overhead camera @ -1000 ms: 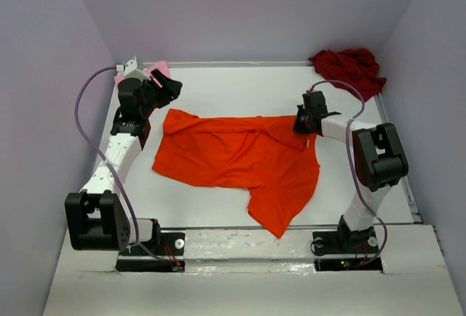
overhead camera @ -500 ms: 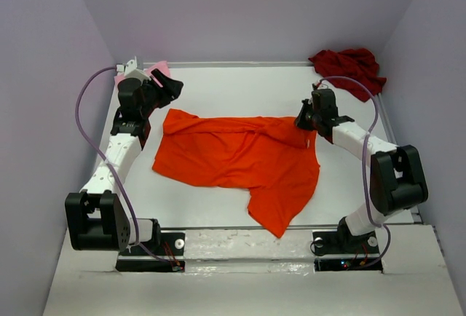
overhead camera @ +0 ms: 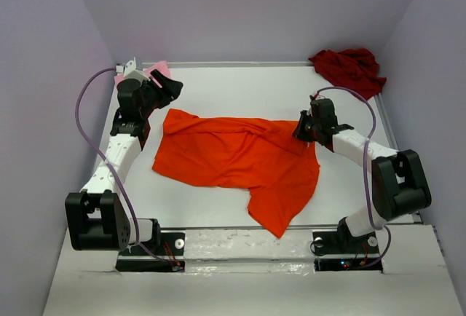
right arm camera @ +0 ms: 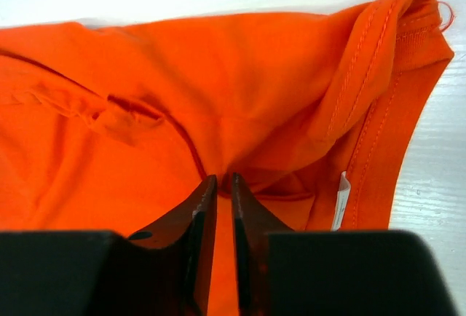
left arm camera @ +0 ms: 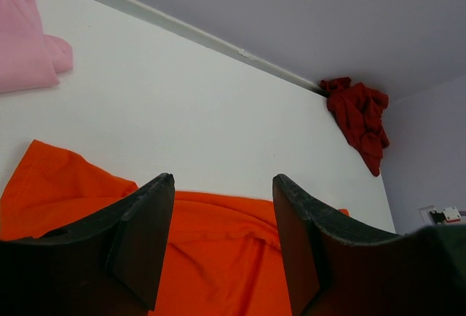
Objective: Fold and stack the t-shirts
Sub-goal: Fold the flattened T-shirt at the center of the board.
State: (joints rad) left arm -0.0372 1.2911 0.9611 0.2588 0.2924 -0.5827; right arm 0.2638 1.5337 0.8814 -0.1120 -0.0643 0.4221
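Observation:
The bright orange t-shirt [overhead camera: 240,157] lies spread and rumpled on the table's middle; it also shows in the left wrist view [left arm camera: 218,258] and the right wrist view [right arm camera: 145,112]. My right gripper [overhead camera: 304,129] is empty and slightly open just above the orange t-shirt near its collar at the shirt's right edge [right arm camera: 224,179]. My left gripper [overhead camera: 173,89] is open and empty, held above the table just beyond the shirt's far left corner [left arm camera: 222,181]. The light pink t-shirt [overhead camera: 156,72] lies at the far left corner. The dark red t-shirt [overhead camera: 349,68] is bunched at the far right corner.
Purple walls enclose the white table [overhead camera: 240,90] on three sides. A white care label [right arm camera: 340,199] sticks out of the orange shirt's collar. Cables loop from both arms.
My right arm has swung its elbow outward to the right, and its gripper has shifted a little nearer and risen just above the orange shirt's edge. The left arm has not moved.

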